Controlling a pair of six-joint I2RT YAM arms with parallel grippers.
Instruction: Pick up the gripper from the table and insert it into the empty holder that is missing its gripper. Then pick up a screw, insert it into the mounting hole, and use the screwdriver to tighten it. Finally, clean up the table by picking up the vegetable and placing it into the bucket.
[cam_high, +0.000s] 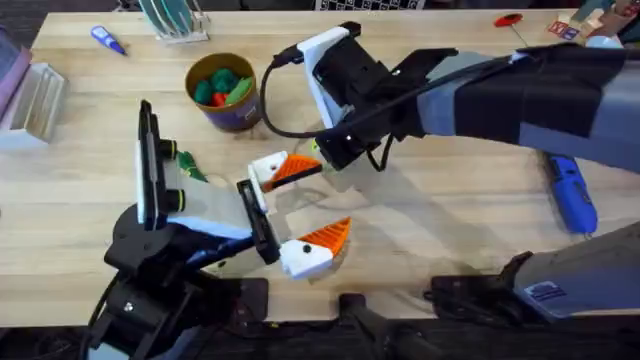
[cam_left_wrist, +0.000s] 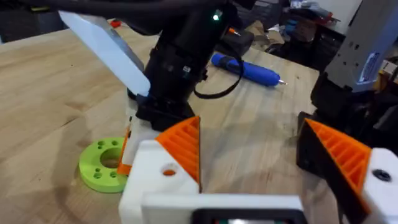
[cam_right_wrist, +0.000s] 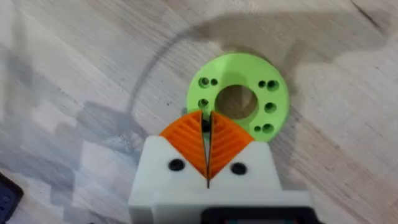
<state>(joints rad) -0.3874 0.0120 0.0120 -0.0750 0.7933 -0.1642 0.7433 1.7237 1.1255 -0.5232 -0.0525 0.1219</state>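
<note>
Starting at the left of the worktop (cam_high: 80, 150), the vegetable (cam_high: 191, 170) lies beside the left arm, with the bucket (cam_high: 222, 92) just beyond it, already holding toy pieces. The left gripper (cam_high: 318, 200) has its jaws spread wide and both white mounts carry orange wedges, so the gripper (cam_high: 296, 168) is judged seated in the holder (cam_high: 268, 172). In the left wrist view the holder's mounting hole (cam_left_wrist: 169, 171) shows orange with no screw head, whereas the other mount shows a dark one. The screw step is therefore judged outstanding. Just right of the holder, the right gripper (cam_high: 330, 152) points down over a green ring (cam_right_wrist: 239, 99). Its jaws are pressed together. A small dark speck sits between the pad tips, but whether it is a screw cannot be told. The hole lies close beside these jaws, towards the left arm, so the right arm is the nearer for the insertion. At far right, well apart, the screwdriver (cam_high: 571, 194) lies untouched, its long axis running away from the arms' bases.
</note>
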